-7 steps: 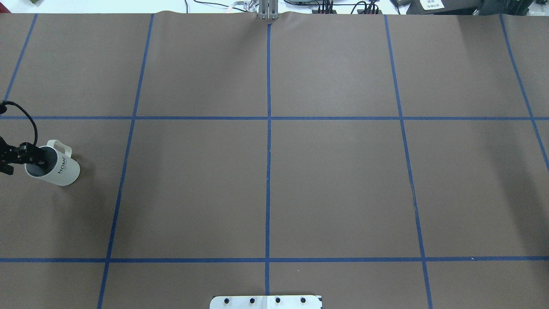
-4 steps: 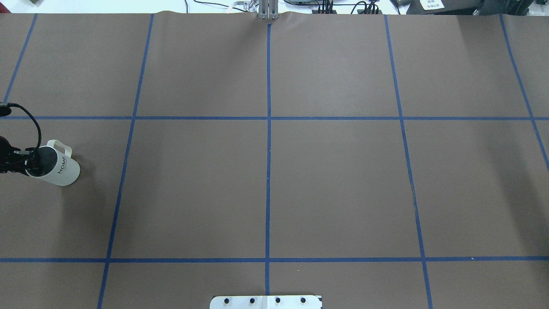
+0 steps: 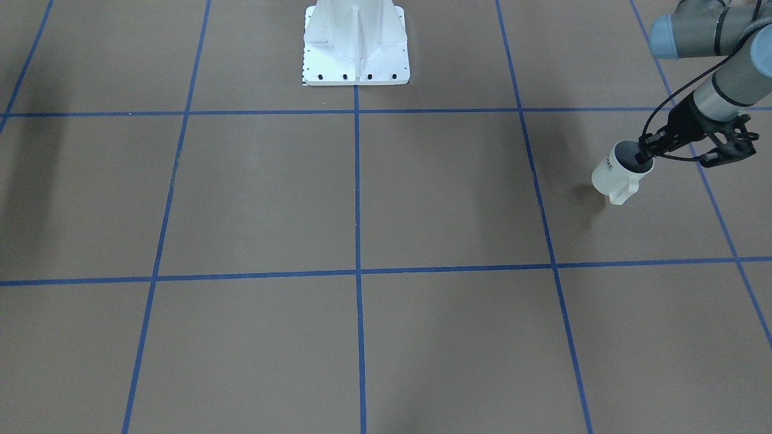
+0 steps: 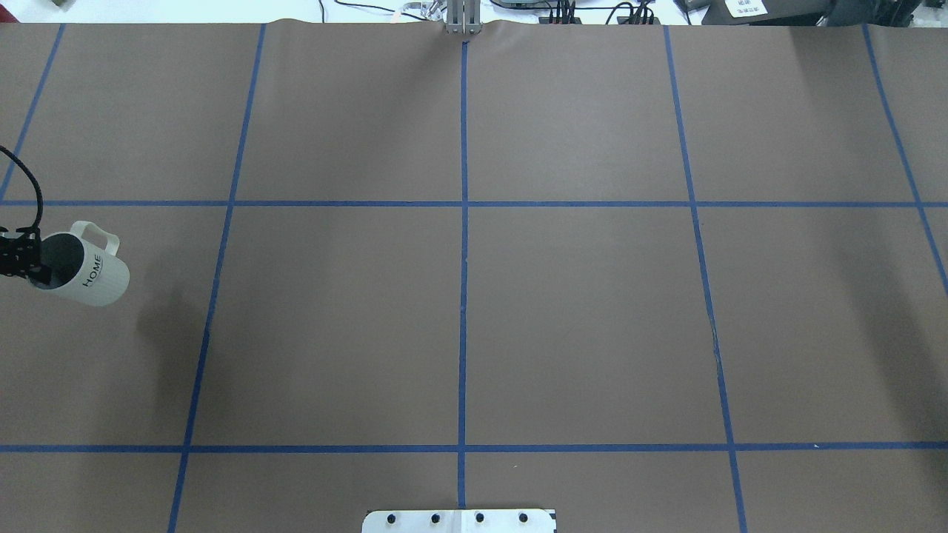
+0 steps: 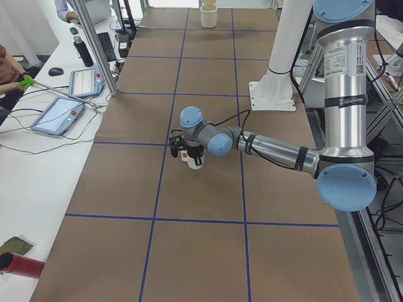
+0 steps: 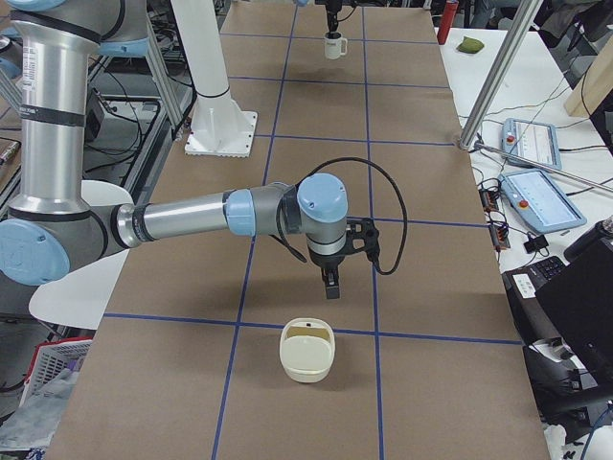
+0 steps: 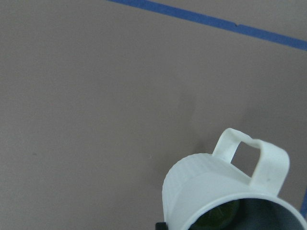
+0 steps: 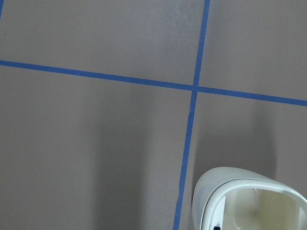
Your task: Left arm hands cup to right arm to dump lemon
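Note:
The white "HOME" cup (image 4: 87,275) hangs tilted above the table at the far left, its shadow apart from it. My left gripper (image 4: 35,263) is shut on its rim, one finger inside. It also shows in the front view, with the gripper (image 3: 643,157) on the cup (image 3: 614,173). In the left wrist view the cup (image 7: 216,184) fills the lower right, and a yellow-green bit of the lemon (image 7: 218,218) shows inside. My right gripper (image 6: 330,285) points down above the table, far from the cup. I cannot tell whether it is open.
A cream container sits on the table just beyond my right gripper; it also shows in the right wrist view (image 8: 249,201). The robot's white base (image 3: 356,45) stands at the table's edge. Operators' tablets (image 5: 60,113) lie on a side bench.
My left gripper has lifted the cup off the table and drawn it slightly left. The cup's shadow has moved away from it.

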You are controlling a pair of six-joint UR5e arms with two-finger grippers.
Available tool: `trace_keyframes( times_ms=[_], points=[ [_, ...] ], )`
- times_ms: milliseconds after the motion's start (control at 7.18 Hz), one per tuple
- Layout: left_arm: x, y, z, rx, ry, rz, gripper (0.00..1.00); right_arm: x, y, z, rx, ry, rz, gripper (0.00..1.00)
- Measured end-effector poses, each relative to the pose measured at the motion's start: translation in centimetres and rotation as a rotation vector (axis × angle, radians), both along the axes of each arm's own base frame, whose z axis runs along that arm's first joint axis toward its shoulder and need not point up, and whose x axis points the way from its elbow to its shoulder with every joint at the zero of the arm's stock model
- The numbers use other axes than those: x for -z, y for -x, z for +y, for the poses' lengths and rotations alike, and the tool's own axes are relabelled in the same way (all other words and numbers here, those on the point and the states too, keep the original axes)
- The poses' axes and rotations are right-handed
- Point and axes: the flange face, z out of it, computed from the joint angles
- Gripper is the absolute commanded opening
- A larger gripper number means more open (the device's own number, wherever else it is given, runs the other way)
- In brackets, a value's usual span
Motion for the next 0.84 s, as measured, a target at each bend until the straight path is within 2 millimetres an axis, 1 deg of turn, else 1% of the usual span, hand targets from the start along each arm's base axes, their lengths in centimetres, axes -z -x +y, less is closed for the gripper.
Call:
trace_keyframes(
  times_ms=[139,279,418,557,697,836],
  points=[
    [3.6,0.5,-1.2,0.018,0.019,-0.002,0.00,1.5,0.2,0.1,0.001,-0.022,-0.033,1.00],
    [7.7,0.5,-2.9,0.032,0.041,-0.010,0.00,2.3,0.7,0.2,-0.011,-0.003,-0.107,1.00],
    [11.6,0.1,-4.5,0.040,0.060,-0.020,0.00,3.0,1.1,-0.1,-0.034,0.038,-0.181,1.00],
    [15.1,-0.3,-5.8,0.044,0.073,-0.026,0.00,3.8,1.5,-0.9,-0.044,0.033,-0.211,1.00],
    [18.2,-0.8,-6.8,0.046,0.082,-0.029,0.00,4.5,2.2,-1.8,-0.040,-0.017,-0.185,1.00],
    [20.9,-1.2,-7.6,0.055,0.096,-0.030,0.00,5.4,3.9,-2.9,-0.034,-0.074,-0.127,1.00]
  ],
)
